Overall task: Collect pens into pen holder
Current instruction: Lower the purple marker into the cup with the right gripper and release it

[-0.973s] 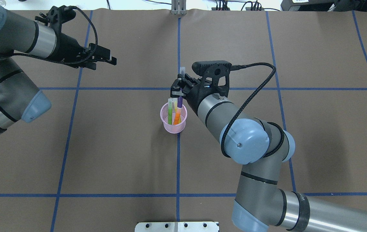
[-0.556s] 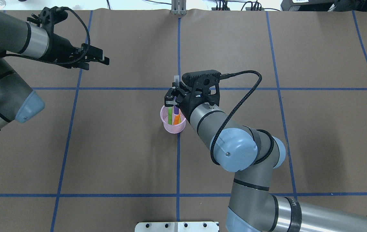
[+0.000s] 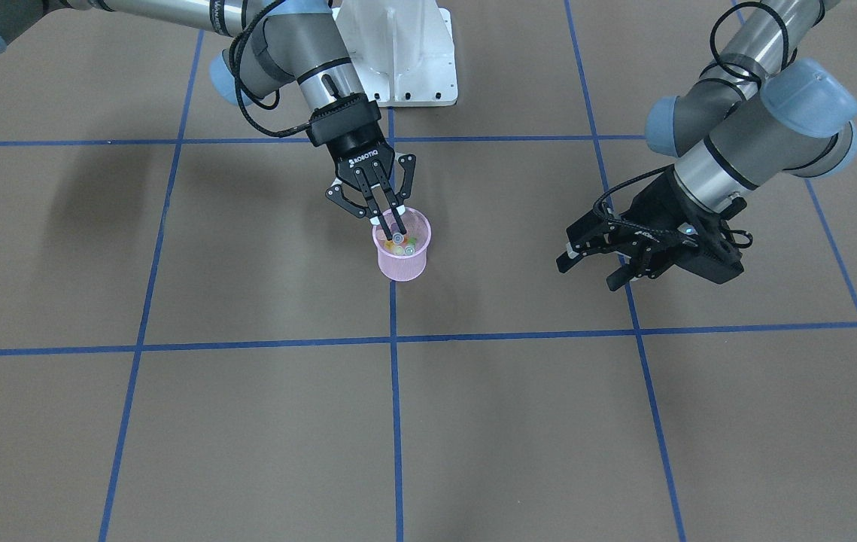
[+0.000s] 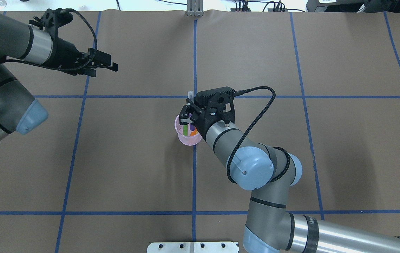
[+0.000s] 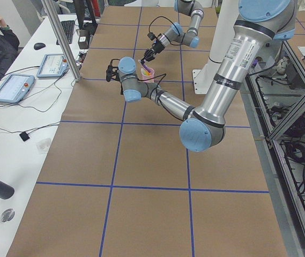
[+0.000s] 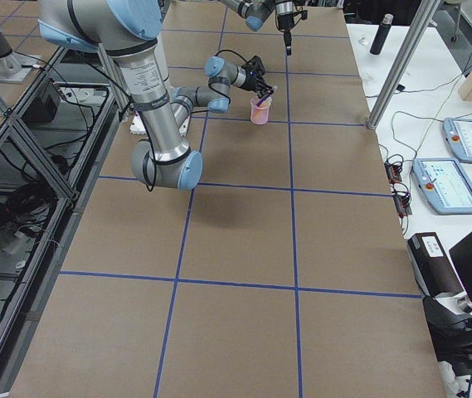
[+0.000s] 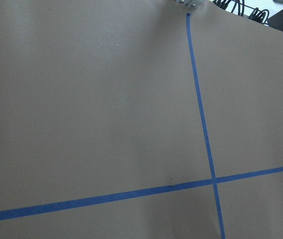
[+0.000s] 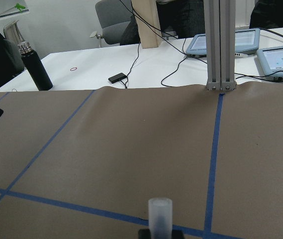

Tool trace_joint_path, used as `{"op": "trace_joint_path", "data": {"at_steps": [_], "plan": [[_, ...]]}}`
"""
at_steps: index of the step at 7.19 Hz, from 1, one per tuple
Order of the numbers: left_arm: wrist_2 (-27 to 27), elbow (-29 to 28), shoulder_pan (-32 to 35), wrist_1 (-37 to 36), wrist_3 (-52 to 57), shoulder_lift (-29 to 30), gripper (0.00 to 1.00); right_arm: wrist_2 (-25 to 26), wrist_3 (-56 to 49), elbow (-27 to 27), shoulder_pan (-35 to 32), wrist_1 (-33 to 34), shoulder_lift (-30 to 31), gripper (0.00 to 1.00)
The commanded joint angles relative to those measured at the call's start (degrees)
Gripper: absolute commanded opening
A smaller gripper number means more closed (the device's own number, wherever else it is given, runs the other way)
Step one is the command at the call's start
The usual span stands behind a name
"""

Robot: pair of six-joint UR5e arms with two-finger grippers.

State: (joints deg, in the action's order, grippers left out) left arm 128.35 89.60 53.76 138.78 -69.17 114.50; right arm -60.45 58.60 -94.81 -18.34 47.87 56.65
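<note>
The pink mesh pen holder (image 4: 187, 140) stands near the table's middle; it also shows in the front view (image 3: 402, 263). A green pen (image 4: 185, 130) and an orange pen stand in it. My right gripper (image 4: 189, 114) is right over the holder's mouth, shut on a pen held upright. That pen's pale cap (image 4: 190, 94) sticks up above the fingers and shows in the right wrist view (image 8: 160, 213); its body is purple. In the front view the right gripper (image 3: 392, 223) reaches the rim. My left gripper (image 4: 105, 67) is open and empty at the far left.
Brown paper with blue tape lines (image 4: 194, 52) covers the table. A white mount plate (image 3: 398, 53) stands at the robot's base. Beyond the far edge lie tablets (image 8: 221, 42), cables and a black bottle (image 8: 34, 69).
My right gripper has moved nearer and down with the pen, from beyond the holder to right over its mouth. My left arm has drawn back slightly to the left.
</note>
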Motion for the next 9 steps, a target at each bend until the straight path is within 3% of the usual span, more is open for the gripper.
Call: {"op": "trace_joint_path", "data": {"at_steps": [1, 2, 3, 4, 6, 8, 9], "plan": [[0.06, -0.22, -0.06, 0.0, 0.61, -0.06, 1.0, 1.11, -0.06, 0.59, 1.54, -0.68, 0.13, 0.0], [0.06, -0.22, -0.06, 0.08, 2.62, -1.28, 1.0, 2.34, 0.02, 0.68, 2.24, -0.68, 0.04, 0.0], [-0.03, -0.22, -0.06, 0.08, 3.42, -1.47, 1.0, 2.61, 0.72, 0.68, 2.43, -0.76, -1.52, 0.76], [-0.03, -0.13, -0.06, 0.08, 3.43, -1.47, 1.0, 3.14, 0.73, 0.25, 2.78, -0.85, -1.45, 1.0], [-0.12, -0.05, 0.55, -0.09, 4.3, -1.38, 1.0, 1.92, 0.03, -2.02, 2.17, -0.59, -1.36, 1.0], [-0.38, -1.7, 1.87, 0.26, 12.07, -2.69, 1.0, -8.41, 0.2, -5.62, -2.29, 4.12, -0.49, 1.0], [-4.12, -1.8, 1.7, 2.87, 11.43, -5.75, 1.0, -14.03, 0.55, -9.47, -5.1, 9.81, 1.17, 1.0]]}}
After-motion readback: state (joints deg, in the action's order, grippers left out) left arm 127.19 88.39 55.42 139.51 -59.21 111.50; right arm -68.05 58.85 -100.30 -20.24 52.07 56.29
